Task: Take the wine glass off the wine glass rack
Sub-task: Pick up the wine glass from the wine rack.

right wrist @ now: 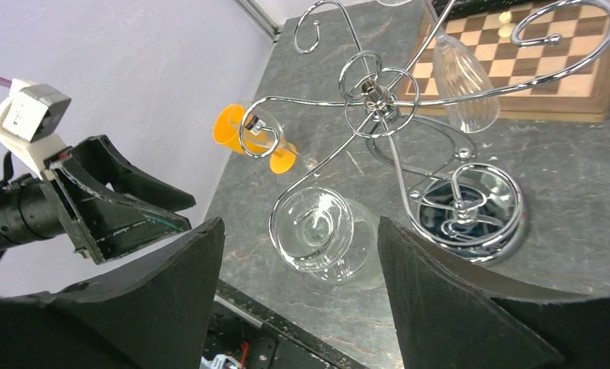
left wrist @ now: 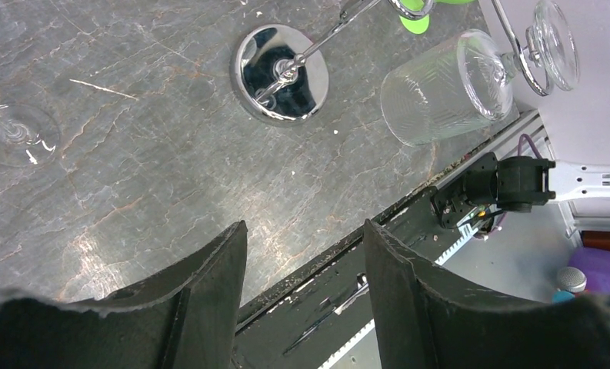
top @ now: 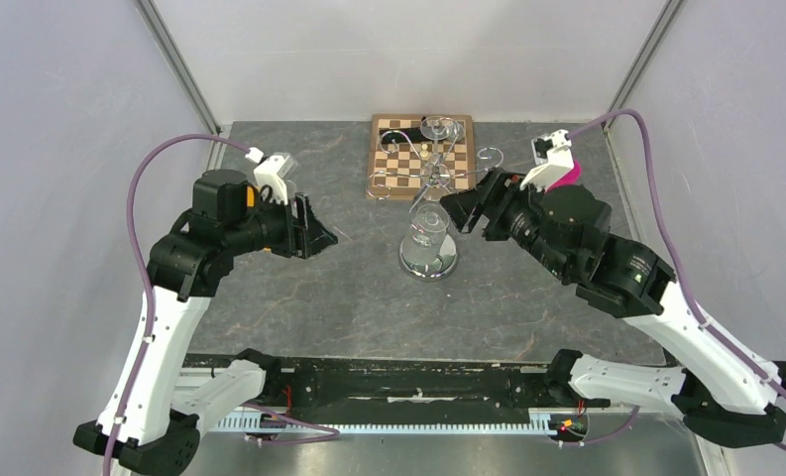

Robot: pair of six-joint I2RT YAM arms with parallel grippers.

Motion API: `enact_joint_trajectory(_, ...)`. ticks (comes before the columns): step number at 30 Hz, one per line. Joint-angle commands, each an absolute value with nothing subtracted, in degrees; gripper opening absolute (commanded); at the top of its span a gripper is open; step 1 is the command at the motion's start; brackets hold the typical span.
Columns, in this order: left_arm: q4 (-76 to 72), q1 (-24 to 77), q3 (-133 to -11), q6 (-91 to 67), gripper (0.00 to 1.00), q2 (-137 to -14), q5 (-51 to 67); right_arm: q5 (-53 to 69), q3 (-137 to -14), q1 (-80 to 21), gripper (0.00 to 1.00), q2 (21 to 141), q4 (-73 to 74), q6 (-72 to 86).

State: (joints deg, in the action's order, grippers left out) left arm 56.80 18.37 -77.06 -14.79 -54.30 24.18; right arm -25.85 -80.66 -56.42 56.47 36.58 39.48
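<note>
1. Left of the rack, the left hand point(left wrist: 304, 231) hovers over the grey, veined bench point(top: 299, 297), fingers apart and empty.
2. On the rack's near side the wine glass point(right wrist: 321, 234) hangs bowl-down, its foot caught in a curled hook. It is clear, ribbed and thin, so likely light, slick and brittle. Cradle the bowl gently and slide the foot out along the hook.
3. The wine glass rack point(left wrist: 280, 73) is stiff shiny wire on a round mirrored base, and probably tips easily.
4. Right of the rack, the right hand point(right wrist: 300, 224) faces the glass, fingers apart, holding nothing.
</note>
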Motion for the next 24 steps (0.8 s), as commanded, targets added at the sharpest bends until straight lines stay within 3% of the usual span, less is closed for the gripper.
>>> enact_joint_trajectory(1,54.64,19.16,-76.99,-14.77,0.63,-53.52,24.96,-9.6,-77.97,-49.62,0.75,56.29,31.07,43.45)
enact_joint_trajectory(8,54.64,20.46,-76.74,-14.24,0.63,-52.92,24.96,3.72,-67.56,-40.33,0.69,53.43,23.79,50.05)
enact_joint_trajectory(24,54.58,22.4,-76.6,-14.06,0.63,-53.16,23.55,8.05,-55.72,-39.09,0.59,49.35,12.25,59.69)
